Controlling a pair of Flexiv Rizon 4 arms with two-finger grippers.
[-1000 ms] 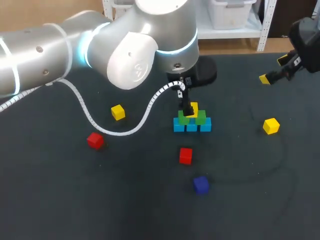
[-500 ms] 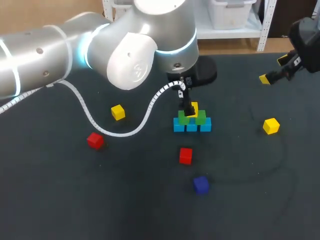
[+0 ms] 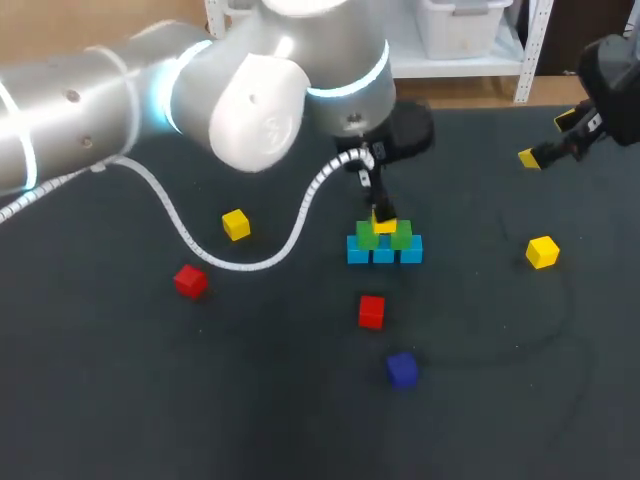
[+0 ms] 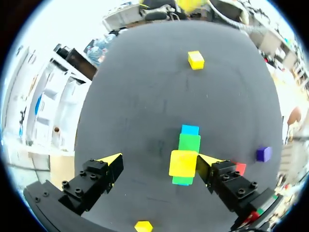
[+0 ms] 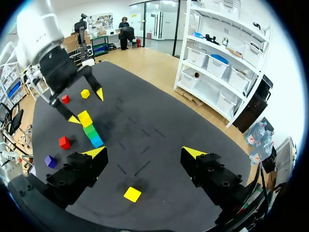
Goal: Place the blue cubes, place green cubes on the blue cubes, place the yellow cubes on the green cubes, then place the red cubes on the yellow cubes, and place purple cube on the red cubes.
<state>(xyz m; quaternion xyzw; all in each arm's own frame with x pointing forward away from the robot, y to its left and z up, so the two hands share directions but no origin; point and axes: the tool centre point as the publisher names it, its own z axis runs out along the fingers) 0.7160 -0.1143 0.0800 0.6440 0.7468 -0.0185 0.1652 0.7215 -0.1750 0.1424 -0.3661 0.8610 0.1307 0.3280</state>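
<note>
A red cube (image 3: 190, 281) and a loose yellow cube (image 3: 236, 224) lie on the bench (image 3: 120, 400), at its left. Mid-bench, the left gripper (image 4: 160, 158), fingers spread, flanks the top yellow cube (image 4: 183, 163), which rests on green cubes (image 3: 401, 238) over blue cubes (image 3: 384, 252). The right gripper (image 5: 143, 151) hangs spread.

Three blue cubes (image 3: 384, 254) stand side by side in a row near the middle of the scene, with two green cubes (image 3: 402, 239) resting on them and a top yellow cube (image 3: 386, 226) sitting on the green pair. A second yellow cube (image 3: 236, 224) lies well to the left of this stack and a third yellow cube (image 3: 542, 251) well to its right. A red cube (image 3: 371, 311) lies near the stack on its near side, the purple cube (image 3: 402, 369) nearer still, and another red cube (image 3: 190, 281) lies apart at the left.
</note>
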